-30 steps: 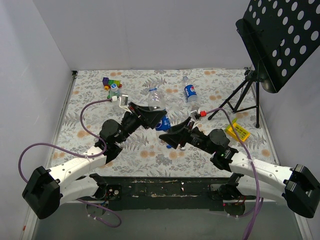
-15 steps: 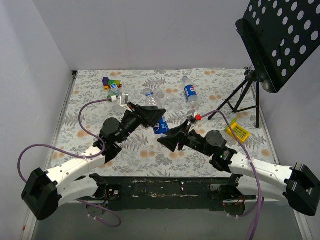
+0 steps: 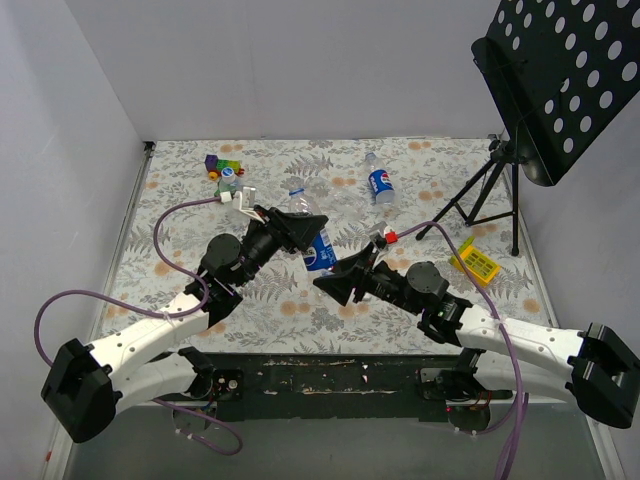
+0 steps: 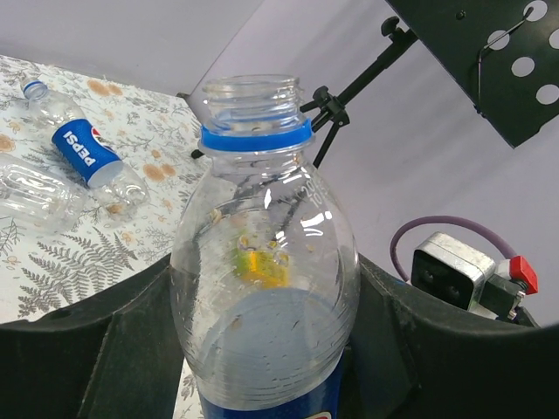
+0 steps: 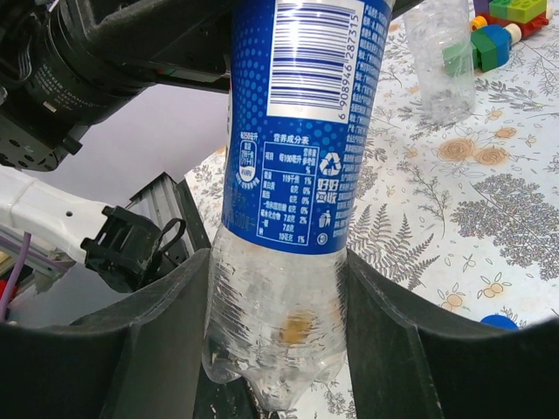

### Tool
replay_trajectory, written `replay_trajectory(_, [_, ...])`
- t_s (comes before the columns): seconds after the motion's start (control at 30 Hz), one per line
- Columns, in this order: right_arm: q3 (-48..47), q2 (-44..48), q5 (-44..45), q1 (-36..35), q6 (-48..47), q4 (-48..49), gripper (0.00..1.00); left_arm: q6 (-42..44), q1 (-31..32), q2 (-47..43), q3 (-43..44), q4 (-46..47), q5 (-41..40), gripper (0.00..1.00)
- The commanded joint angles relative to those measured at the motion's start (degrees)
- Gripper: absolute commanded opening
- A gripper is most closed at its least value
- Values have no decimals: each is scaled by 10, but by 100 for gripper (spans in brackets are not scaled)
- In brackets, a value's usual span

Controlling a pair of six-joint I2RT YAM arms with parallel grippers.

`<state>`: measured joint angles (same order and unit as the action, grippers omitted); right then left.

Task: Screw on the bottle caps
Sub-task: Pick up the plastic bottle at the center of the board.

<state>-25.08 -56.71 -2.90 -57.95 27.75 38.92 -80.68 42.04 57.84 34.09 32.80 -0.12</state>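
A clear bottle with a blue Pepsi label is held off the table between both arms. My left gripper is shut on its clear shoulder; the threaded neck is open, with a blue ring and no cap. My right gripper is shut on the clear base below the label. A blue cap lies on the mat at the right wrist view's lower right edge. A second Pepsi bottle lies uncapped at the back, also in the left wrist view.
Toy blocks sit at the back left with a small bottle beside them. A clear unlabelled bottle lies on the mat. A music stand on a tripod stands at the right, a yellow block near it.
Both grippers and the held bottle have shifted a little. The right gripper has stayed shut on the bottle's base.
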Motion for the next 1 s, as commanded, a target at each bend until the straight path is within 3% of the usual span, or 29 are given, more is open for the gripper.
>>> replay_trajectory(0.0, [-23,0,27,-6,-11,-12,53,16,2,-22,34,-28,-23,48])
replay_trajectory(0.4, [-27,-9,59,-5,-1,-28,59,7,3,-47,15,-20,-35,45])
replay_trajectory(0.57, [-34,-20,54,-5,-1,-34,63,46,2,-56,12,-41,-27,26])
replay_trajectory(0.77, [-59,-4,59,-5,-20,-101,71,154,1,-75,30,-109,-38,20])
replay_trajectory(0.97, [-86,36,80,-4,-60,-239,82,342,-2,-95,65,-222,-11,16])
